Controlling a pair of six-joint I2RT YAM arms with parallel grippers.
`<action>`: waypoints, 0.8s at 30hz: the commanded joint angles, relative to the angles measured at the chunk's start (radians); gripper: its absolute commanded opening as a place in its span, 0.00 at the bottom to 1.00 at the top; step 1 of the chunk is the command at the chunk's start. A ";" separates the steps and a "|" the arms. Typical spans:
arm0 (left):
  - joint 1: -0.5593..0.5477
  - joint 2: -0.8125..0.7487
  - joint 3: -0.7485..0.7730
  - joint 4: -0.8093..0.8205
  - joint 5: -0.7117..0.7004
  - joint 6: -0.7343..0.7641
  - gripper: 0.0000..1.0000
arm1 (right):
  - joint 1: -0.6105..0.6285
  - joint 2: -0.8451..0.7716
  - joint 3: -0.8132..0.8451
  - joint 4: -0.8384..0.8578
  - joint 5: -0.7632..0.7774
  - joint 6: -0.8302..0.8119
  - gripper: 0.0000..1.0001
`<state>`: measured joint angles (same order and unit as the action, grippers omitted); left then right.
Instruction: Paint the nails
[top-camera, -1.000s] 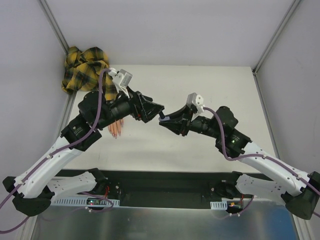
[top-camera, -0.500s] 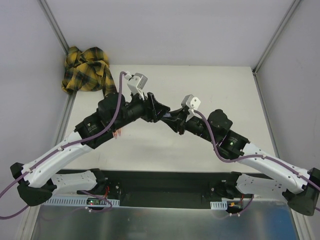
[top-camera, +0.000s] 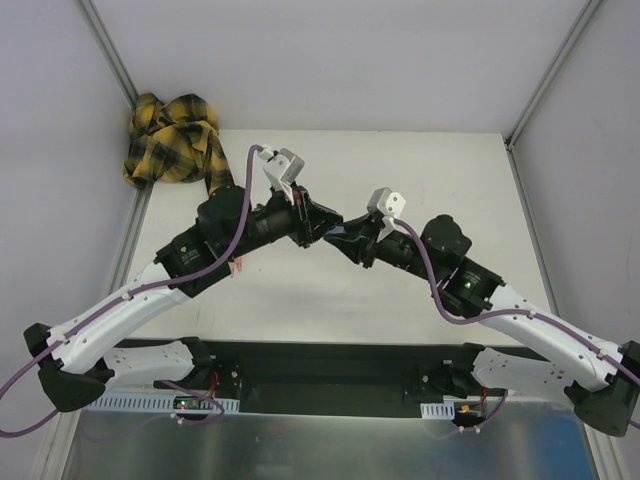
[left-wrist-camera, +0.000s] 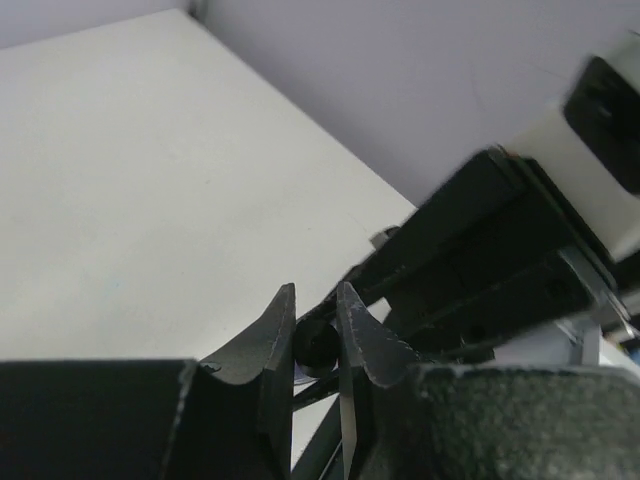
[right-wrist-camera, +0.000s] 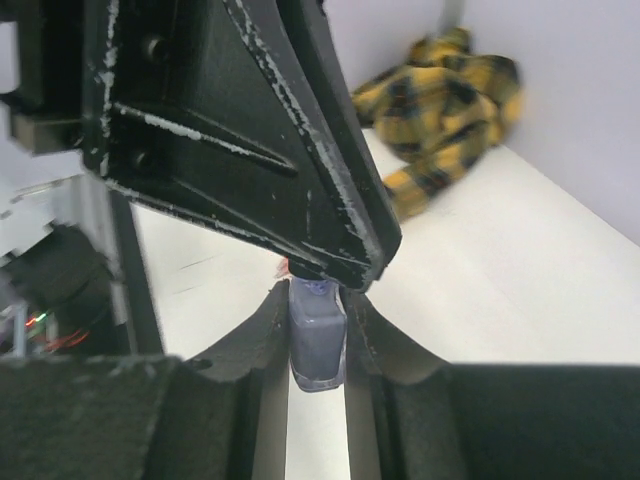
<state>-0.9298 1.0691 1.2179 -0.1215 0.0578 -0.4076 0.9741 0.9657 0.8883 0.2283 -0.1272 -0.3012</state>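
Above the middle of the table my two grippers meet tip to tip. My right gripper (right-wrist-camera: 315, 293) is shut on a small purple bottle (right-wrist-camera: 317, 340), gripping its sides. My left gripper (left-wrist-camera: 315, 291) has its fingers pressed on both sides of the bottle's black cap (left-wrist-camera: 318, 350). In the top view the left gripper (top-camera: 328, 228) and the right gripper (top-camera: 345, 238) touch noses. The fake hand lies under my left arm; only its pink nails (top-camera: 237, 266) peek out. Its yellow-black plaid sleeve (top-camera: 172, 135) is bunched in the far left corner.
The white table (top-camera: 430, 170) is bounded by grey walls on the left, back and right. The plaid cloth (right-wrist-camera: 440, 100) lies against the wall. A black rail (top-camera: 330, 365) with the arm bases runs along the near edge.
My left arm has swung right to meet the right gripper, and its jaws have closed onto the bottle's cap. It now covers most of the fake hand. The right gripper barely moved.
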 joint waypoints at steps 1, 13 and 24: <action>0.046 -0.105 -0.121 0.364 0.506 0.145 0.00 | -0.066 -0.031 0.023 0.112 -0.625 0.049 0.00; 0.266 -0.130 -0.236 0.539 0.917 -0.012 0.10 | -0.075 -0.019 0.035 0.164 -0.816 0.116 0.00; 0.266 -0.199 -0.150 0.101 0.334 -0.112 0.80 | -0.068 -0.012 0.060 0.006 -0.375 0.010 0.00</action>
<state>-0.6724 0.8841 0.9970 0.1390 0.6865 -0.4179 0.8890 0.9752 0.9089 0.2298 -0.7097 -0.2310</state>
